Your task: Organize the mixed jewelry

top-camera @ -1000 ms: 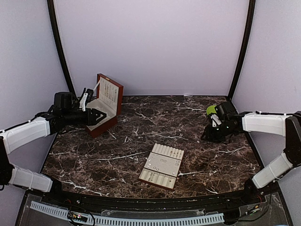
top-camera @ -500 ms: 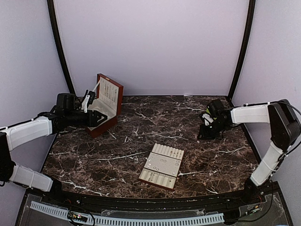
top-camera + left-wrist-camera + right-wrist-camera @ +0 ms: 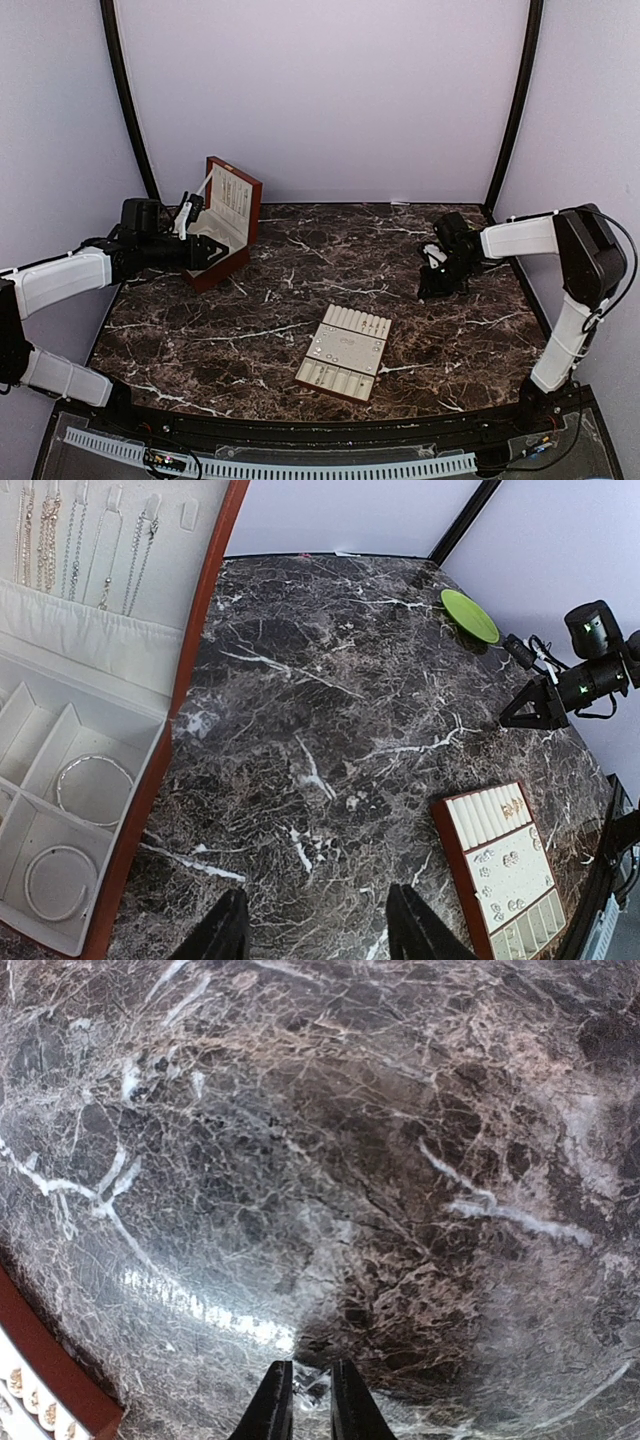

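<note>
The mixed jewelry (image 3: 497, 860), tiny pale silvery pieces too small to make out singly, lies scattered in pairs on the flat middle panel of a cream slotted insert tray with a red-brown rim (image 3: 480, 815). Several small golden pieces sit in the tray's ridged slots. The tray lies flat close to the near edge of the dark brown, white-veined marble surface (image 3: 300, 270), a little right of the middle. Toward the right edge, the right gripper (image 3: 432, 290) points down at a small shiny silvery piece on the marble, its tips at or just above the stone. In its wrist view the jaws are drawn close with only a slim gap, and I cannot tell whether a piece sits between them. A flat lime-green round disc (image 3: 470, 615) lies behind it near the far right corner. At the far left corner stands a red-brown wooden box (image 3: 228, 215), open, its lid upright. Thin silvery chains (image 3: 50, 530) hang on the lid's cream lining. Two thin silvery bangles (image 3: 93, 790) lie in separate cream compartments of the base. The left gripper (image 3: 205, 250) hangs just beside the box, its jaws spread wide with nothing between them.
</note>
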### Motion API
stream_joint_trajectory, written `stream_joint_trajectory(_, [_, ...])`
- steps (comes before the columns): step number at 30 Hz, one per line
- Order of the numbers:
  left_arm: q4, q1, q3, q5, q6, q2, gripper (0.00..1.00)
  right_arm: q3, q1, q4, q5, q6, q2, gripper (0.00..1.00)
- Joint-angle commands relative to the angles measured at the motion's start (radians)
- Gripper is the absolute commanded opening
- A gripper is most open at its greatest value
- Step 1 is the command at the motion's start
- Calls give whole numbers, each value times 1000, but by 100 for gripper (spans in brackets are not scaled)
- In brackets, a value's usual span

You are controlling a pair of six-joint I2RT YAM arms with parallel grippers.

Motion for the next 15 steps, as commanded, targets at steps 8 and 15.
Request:
stream_joint_trajectory(8, [-7,7,20,18,7,4,49,30,9,-21,4,-20,19,11])
stream_joint_trajectory(15, [-6,7,20,23,5,7,49,17,21,-17,2,-6,0,13])
